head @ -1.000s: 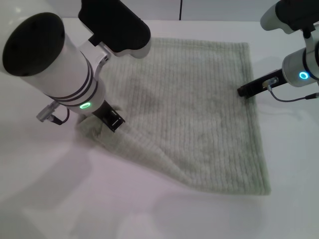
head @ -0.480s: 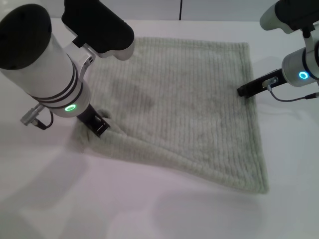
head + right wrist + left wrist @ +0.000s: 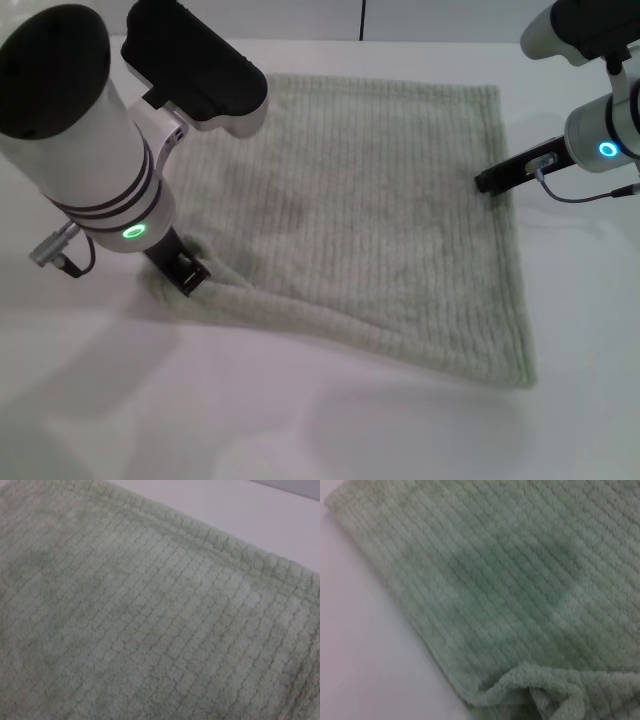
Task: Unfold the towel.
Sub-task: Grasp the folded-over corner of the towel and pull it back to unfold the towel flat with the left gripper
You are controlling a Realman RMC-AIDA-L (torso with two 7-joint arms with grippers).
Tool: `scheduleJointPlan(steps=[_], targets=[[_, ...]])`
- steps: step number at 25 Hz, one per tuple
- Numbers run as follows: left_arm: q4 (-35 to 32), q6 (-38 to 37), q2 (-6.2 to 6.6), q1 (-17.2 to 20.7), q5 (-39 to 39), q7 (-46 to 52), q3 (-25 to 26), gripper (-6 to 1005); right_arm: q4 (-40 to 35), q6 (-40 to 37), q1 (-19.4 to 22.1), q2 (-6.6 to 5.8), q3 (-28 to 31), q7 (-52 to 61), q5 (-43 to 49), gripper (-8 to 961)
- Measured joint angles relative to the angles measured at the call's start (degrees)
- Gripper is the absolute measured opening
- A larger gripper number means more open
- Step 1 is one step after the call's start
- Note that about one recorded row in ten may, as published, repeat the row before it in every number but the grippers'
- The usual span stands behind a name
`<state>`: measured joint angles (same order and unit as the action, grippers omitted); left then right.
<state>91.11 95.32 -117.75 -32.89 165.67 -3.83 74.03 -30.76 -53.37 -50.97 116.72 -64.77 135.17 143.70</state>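
I saw the towel [image 3: 370, 220] spread nearly flat mid-worktop [image 3: 300, 420]. Left hand [image 3: 187, 271] pinched its bunched 8 o'clock corner. Right hand [image 3: 487, 183] sat at the 3 o'clock edge; grip state unreadable.

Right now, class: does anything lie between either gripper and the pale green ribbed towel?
Nothing visible does. The left gripper is at the pale green ribbed towel's bunched near-left corner, and the right gripper is at its right edge.
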Motion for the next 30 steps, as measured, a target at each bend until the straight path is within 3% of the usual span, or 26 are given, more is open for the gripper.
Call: scheduleJointPlan(steps=[20,26,28,30], targets=[[0.20,5.00,0.11,-0.34,0.00,2.99,-1.34,17,0.00,0.19,0.25,0.00,0.00,-0.01,0.00,16],[0.48,5.05,0.28,-0.55,0.01,2.61,-4.35,17,0.00,-0.16,0.07,0.00,0.00,-0.04,0.00,16],[0.57,4.64,0.39,-0.69,0.00,2.77,-5.38,226,0.00,-0.18,0.05,0.00,0.00,-0.04,0.00,17],[0.59,4.34,0.41,-0.77,0.00,2.81,-5.75,265,0.00,-0.23,0.01,0.00,0.00,-0.05,0.00,17]])
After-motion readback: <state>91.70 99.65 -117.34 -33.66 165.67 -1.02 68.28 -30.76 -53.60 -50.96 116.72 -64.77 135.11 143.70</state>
